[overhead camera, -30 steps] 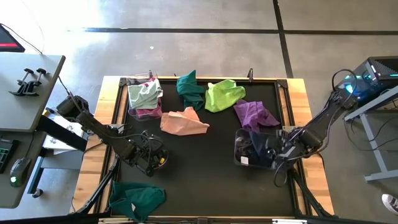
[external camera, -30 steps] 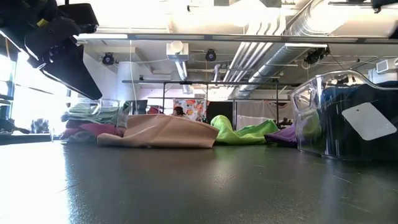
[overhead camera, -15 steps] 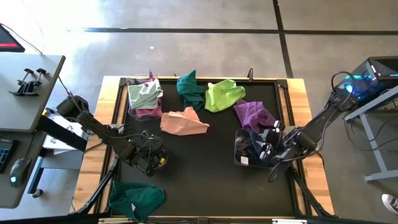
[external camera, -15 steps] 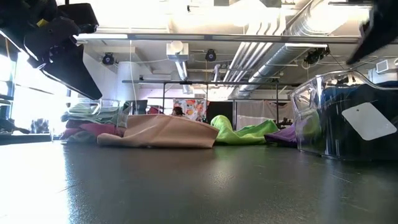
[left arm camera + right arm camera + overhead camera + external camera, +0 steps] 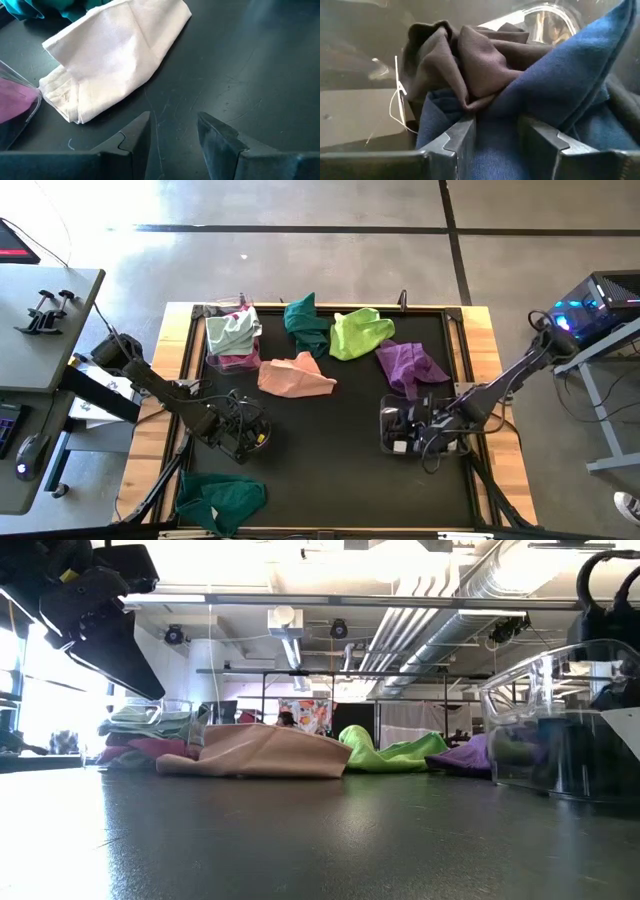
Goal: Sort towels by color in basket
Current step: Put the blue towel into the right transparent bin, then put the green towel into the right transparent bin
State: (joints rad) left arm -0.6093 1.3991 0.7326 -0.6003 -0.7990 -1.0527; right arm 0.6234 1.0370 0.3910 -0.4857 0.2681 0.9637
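Note:
My right gripper (image 5: 410, 430) (image 5: 497, 127) reaches down, open, into a clear basket (image 5: 384, 420) (image 5: 540, 730) at the table's right. The basket holds a navy towel (image 5: 555, 75) and a black towel (image 5: 470, 65). My left gripper (image 5: 250, 436) (image 5: 174, 125) hangs open over bare mat, just short of the peach towel (image 5: 295, 375) (image 5: 115, 55). Teal (image 5: 305, 322), lime (image 5: 358, 332) and purple (image 5: 410, 365) towels lie crumpled on the mat farther back. A mint towel (image 5: 232, 330) lies on a magenta one in a second clear basket (image 5: 210, 362). My right gripper comes from above, slanting down into the basket. Its open fingers (image 5: 462, 137) stand on either side of a fold of the navy towel (image 5: 495, 107) and sink into the cloth. The towel lies in the basket on the other dark cloth.
Another teal towel (image 5: 220, 498) lies at the near left, on the black mat. The mat's middle (image 5: 320, 450) is bare. A wooden frame (image 5: 480, 330) borders the mat. Desks and equipment stand beyond both sides of the table.
My right gripper has gone down from above the right basket into it, tipping more steeply downward, its fingers as far apart as before. In the low view the basket has shifted slightly.

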